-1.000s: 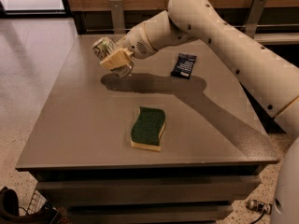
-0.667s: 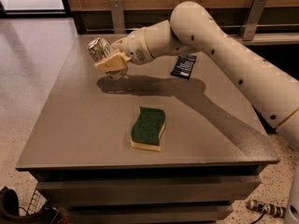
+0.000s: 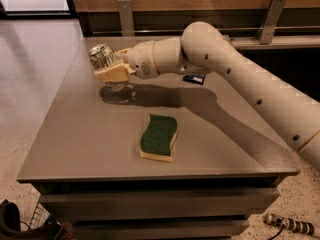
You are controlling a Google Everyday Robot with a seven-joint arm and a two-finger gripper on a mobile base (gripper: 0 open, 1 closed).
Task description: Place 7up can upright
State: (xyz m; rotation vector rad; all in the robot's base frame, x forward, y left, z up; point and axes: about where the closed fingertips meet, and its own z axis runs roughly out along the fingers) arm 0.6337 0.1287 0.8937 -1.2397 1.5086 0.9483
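Observation:
The 7up can (image 3: pixel 101 57), silver with green markings, is held in my gripper (image 3: pixel 111 68) over the far left part of the grey table (image 3: pixel 90 134). It leans to the left with its shiny top end up and its base close to or touching the tabletop. The gripper's cream fingers (image 3: pixel 114 74) are shut around the can's lower body. The white arm reaches in from the right.
A green-and-yellow sponge (image 3: pixel 159 137) lies near the table's front middle. A dark blue flat packet (image 3: pixel 194 78) lies behind the arm, partly hidden. A wall rail with metal brackets runs behind the table. Floor lies to the left.
The arm has carried the can slightly left. The can stays gripped and tilted. Sponge and packet have not moved.

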